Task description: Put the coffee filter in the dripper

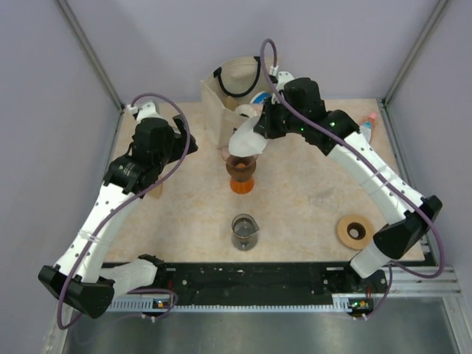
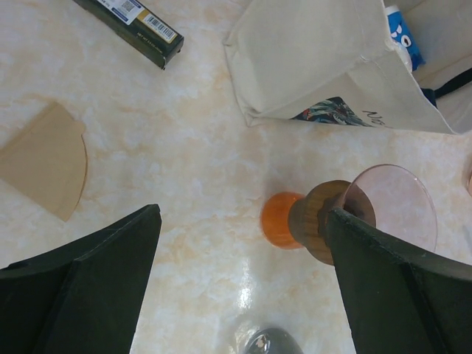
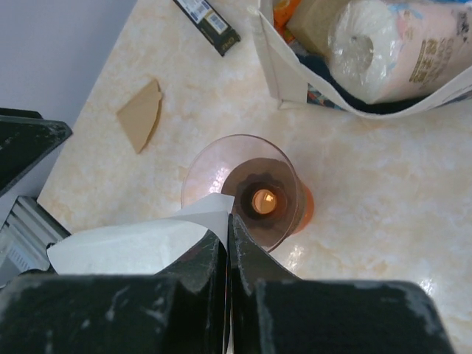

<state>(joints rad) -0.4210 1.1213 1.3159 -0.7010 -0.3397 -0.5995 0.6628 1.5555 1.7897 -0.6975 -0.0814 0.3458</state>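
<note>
The dripper, a translucent pinkish cone with a wood collar, stands on an orange base at table centre. It also shows in the top view and the left wrist view. My right gripper is shut on the white coffee filter and holds it just above the dripper's near rim. In the top view the filter hangs over the dripper under the right gripper. My left gripper is open and empty, left of the dripper, above bare table.
A canvas tote bag with a paper roll stands behind the dripper. A glass beaker sits in front. A tan ring lies at the right. A brown paper filter and a dark box lie left.
</note>
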